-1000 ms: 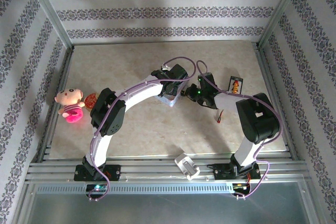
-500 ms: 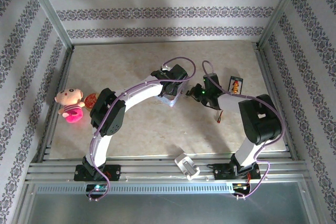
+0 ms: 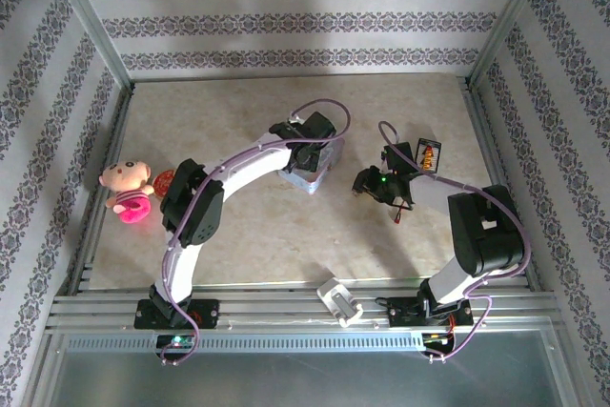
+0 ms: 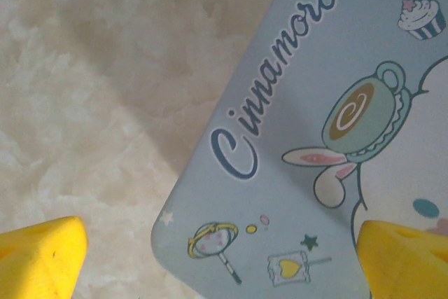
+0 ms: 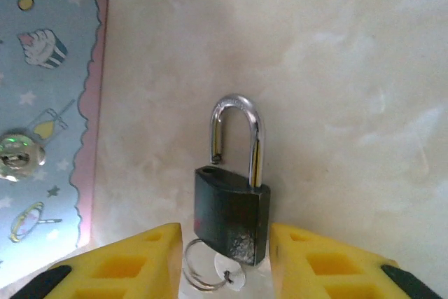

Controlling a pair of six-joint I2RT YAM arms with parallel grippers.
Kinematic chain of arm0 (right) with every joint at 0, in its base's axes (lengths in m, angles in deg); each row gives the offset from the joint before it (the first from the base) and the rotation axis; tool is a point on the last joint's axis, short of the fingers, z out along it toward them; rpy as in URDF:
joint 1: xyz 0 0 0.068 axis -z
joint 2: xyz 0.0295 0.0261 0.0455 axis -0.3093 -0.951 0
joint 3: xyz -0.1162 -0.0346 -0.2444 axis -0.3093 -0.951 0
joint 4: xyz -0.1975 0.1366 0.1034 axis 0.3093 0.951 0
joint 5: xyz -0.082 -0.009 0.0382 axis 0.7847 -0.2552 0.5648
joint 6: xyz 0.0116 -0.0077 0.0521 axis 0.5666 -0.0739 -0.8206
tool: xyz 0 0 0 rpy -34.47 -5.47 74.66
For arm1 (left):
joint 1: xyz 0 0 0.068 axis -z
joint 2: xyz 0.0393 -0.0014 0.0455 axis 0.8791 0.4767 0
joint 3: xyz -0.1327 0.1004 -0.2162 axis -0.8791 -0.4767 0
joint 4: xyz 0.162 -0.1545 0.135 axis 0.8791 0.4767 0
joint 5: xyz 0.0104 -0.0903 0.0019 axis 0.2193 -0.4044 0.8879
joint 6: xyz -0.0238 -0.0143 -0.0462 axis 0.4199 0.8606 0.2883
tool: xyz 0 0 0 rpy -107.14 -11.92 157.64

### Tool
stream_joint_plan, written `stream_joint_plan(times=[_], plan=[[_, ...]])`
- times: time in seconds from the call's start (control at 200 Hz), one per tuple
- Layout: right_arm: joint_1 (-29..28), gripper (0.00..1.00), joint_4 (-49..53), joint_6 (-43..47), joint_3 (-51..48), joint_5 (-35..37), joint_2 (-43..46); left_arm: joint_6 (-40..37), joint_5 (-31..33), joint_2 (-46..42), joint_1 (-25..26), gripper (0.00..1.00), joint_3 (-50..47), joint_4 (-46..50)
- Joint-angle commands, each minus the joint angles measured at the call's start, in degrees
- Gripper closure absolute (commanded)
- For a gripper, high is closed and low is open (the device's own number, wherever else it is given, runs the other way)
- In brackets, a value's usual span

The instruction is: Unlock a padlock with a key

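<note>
In the right wrist view the padlock (image 5: 231,215), black-bodied, lies on the pale table. Its silvery shackle (image 5: 238,103) is sprung, with one leg out of the body. The key (image 5: 229,276) with its wire ring sticks out of the lock's lower end. My right gripper (image 5: 224,267) is open, a yellow finger (image 5: 133,260) on each side of the lock with a gap to it. My left gripper (image 4: 224,260) is open over a corner of the pale blue tin (image 4: 315,103). From above, the right gripper (image 3: 365,181) sits right of the tin (image 3: 315,178), and the left gripper (image 3: 307,145) sits over it.
A pink plush doll (image 3: 127,190) and a small red thing (image 3: 167,179) lie at the left edge. A black card-like item (image 3: 430,154) lies behind the right arm. A white boxy piece (image 3: 339,300) rests on the front rail. Metal frame rails border the table.
The right gripper has drawn back to the right, away from the tin, and its jaws have opened. The left arm has shifted slightly over the tin.
</note>
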Motion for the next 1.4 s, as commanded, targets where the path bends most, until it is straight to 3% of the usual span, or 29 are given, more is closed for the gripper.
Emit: stream_joint_plan(times=[0.0,0.09,0.225,0.31,0.53,0.824,1.069,1.394], plan=[[0.26,0.62,6.76,5.39,4.24,3.23,2.69,7.45,-3.8,-7.73,-0.57,0.0,-4.49,1.02],[0.17,0.61,9.8,8.7,7.3,5.16,4.76,13.77,-8.65,-13.48,-1.7,0.01,-12.09,-3.84],[0.17,0.57,11.1,13.94,12.69,4.53,4.84,24.13,-19.63,-22.41,-5.15,0.0,-28.15,-19.88],[-0.05,0.55,11.21,16.77,16.91,3.16,2.0,28.42,-22.83,-25.49,-6.3,0.0,-35.21,-28.58],[-1.42,0.51,11.8,23.84,32.13,0.09,-10.2,30.19,-25.79,-23.99,-6.59,0.04,-36.02,-31.78],[-3.45,0.55,14.67,25.34,46.34,-4.55,-24.19,32.54,-27.35,-18.84,-7.06,0.11,-35.47,-34.53],[-5.25,0.62,12.8,23.45,40.86,-4.06,-23.14,30.05,-28.41,-14.55,-9.77,0.2,-32.32,-39.85],[-9.38,0.63,5.51,13.88,24.79,-0.86,-13.34,26.22,-31.64,-7.69,-14.47,0.2,-23.02,-40.3]])
